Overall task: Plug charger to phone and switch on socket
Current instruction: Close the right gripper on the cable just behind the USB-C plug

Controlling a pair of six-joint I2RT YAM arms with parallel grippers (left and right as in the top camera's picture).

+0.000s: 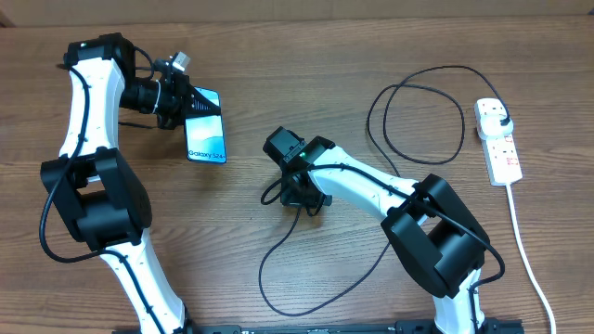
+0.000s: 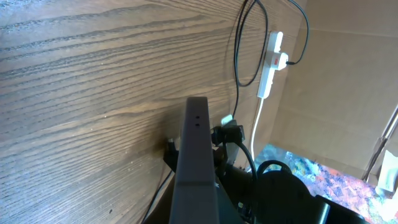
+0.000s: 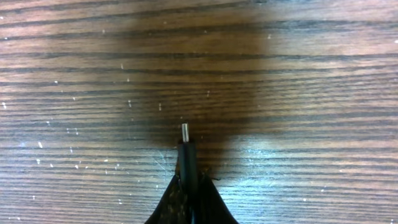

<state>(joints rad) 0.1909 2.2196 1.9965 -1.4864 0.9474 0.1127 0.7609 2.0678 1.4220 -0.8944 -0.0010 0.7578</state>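
Note:
The phone [image 1: 206, 132], its blue screen lit, is gripped at one end by my left gripper [image 1: 188, 109], which is shut on it. In the left wrist view the phone [image 2: 196, 155] appears edge-on, its free end pointing toward the right arm. My right gripper [image 1: 302, 193] is at mid-table, shut on the charger [image 3: 188, 158] just behind its metal connector tip [image 3: 185, 132], close above the wood. The black cable [image 1: 418, 88] loops back to its plug [image 1: 499, 116] in the white socket [image 1: 498, 141] at the far right. The socket [image 2: 271, 65] also shows in the left wrist view.
The charger's slack [image 1: 278, 269] curls over the table in front of the right gripper. The socket's thick white cord [image 1: 524, 241] runs down the right side. A cardboard wall [image 2: 336, 93] stands behind the socket.

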